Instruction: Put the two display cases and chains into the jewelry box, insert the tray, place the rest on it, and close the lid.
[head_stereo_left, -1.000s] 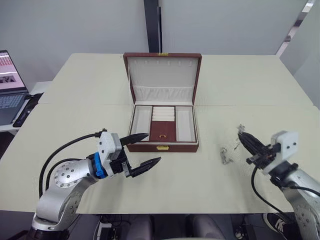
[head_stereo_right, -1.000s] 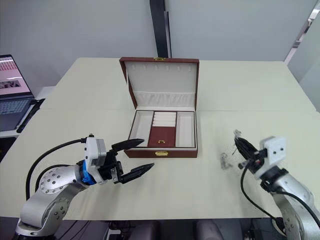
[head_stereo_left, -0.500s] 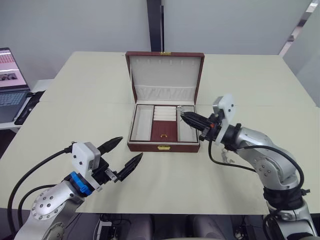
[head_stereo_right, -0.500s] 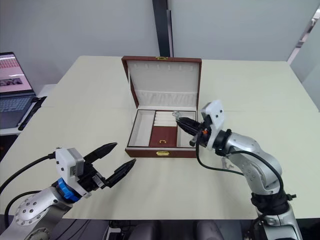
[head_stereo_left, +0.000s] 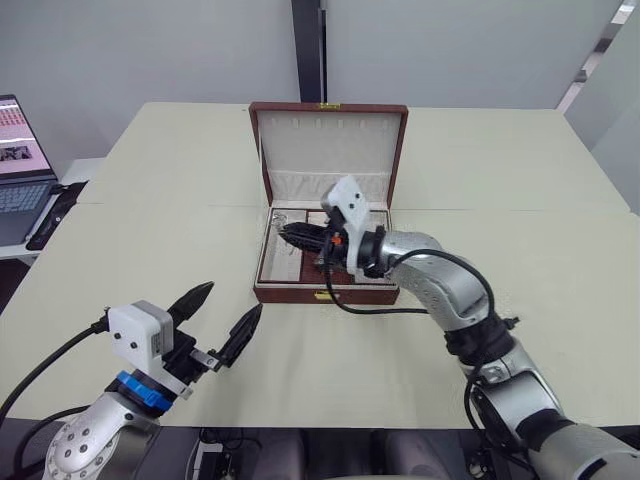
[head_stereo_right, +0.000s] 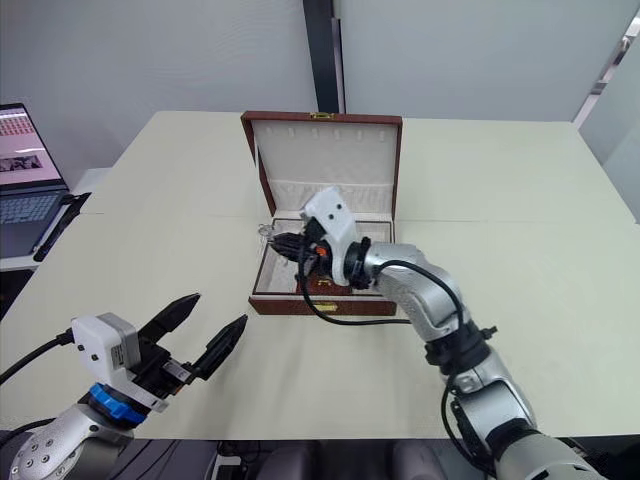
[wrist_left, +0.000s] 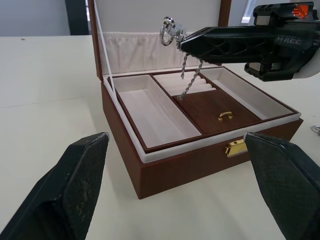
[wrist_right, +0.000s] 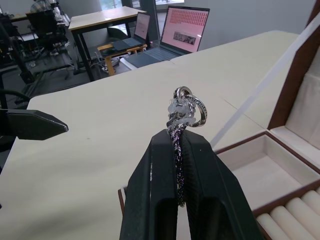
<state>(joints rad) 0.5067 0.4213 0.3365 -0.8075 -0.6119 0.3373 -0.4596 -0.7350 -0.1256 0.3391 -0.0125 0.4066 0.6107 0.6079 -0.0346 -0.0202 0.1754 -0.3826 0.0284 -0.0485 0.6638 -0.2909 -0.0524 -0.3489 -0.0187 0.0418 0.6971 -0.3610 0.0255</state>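
While the right gripper (head_stereo_left: 285, 233) sits at frame centre in the head views, its two black fingers are pinched together on a silver chain (wrist_left: 186, 75), gripped near the ring end so the rest hangs free below the tips. That hold looks deliberate: the loose end dangles over the jewelry box (head_stereo_left: 327, 292), just above the tray's (wrist_left: 159, 113) left compartment, where it can be lowered in without snagging the rim. The box stands at centre frame with its lid (head_stereo_left: 328, 145) upright behind, leaving the interior open to the reaching arm. In the lower left of the frame, the left gripper (head_stereo_left: 220, 322) hangs with fingers spread wide and nothing between them, well apart from the box front, apparently parked out of the way. A laptop (head_stereo_left: 22, 167) rests at the far left edge.
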